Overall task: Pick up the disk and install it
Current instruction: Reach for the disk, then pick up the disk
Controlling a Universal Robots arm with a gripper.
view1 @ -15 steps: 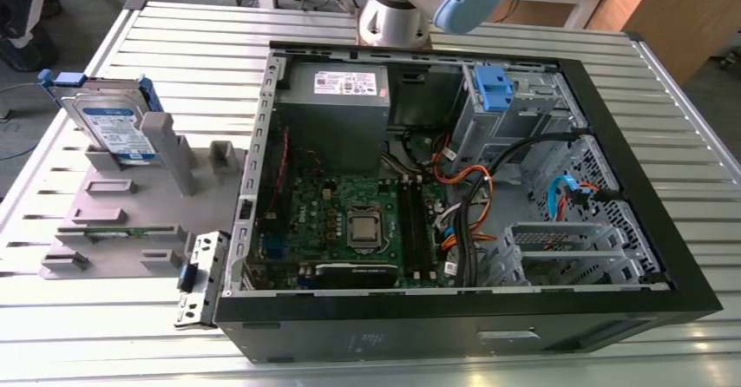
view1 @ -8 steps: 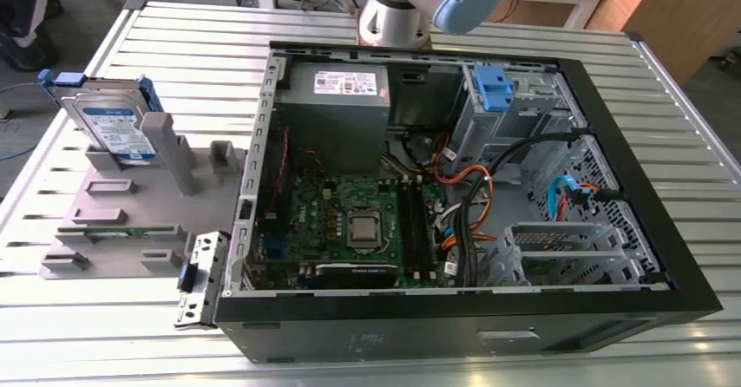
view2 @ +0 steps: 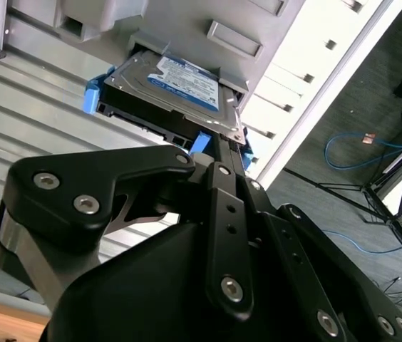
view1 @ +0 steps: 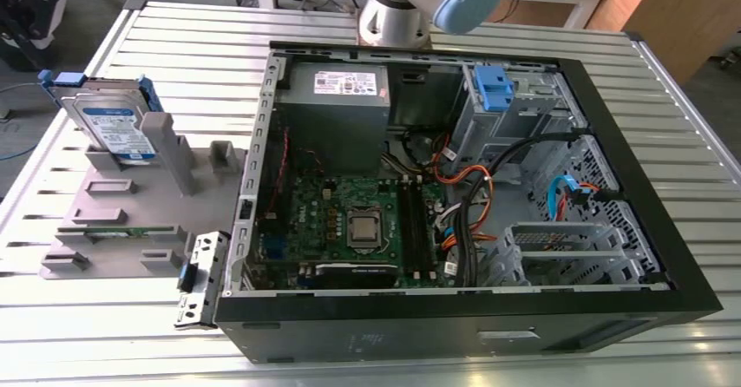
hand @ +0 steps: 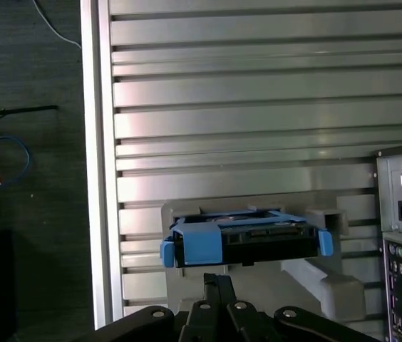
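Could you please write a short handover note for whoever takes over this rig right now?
Gripper: in both wrist views it is near the disk but not yet lined up over it. In the exterior view nothing touches the disk, so it is not gripped.
Disk: stands on edge in the grey holder on the slatted table, on the exterior view's left of the open computer case.
Done: nothing that shows; the disk has not been picked up.
Left: the pick-up and the installation in the case.
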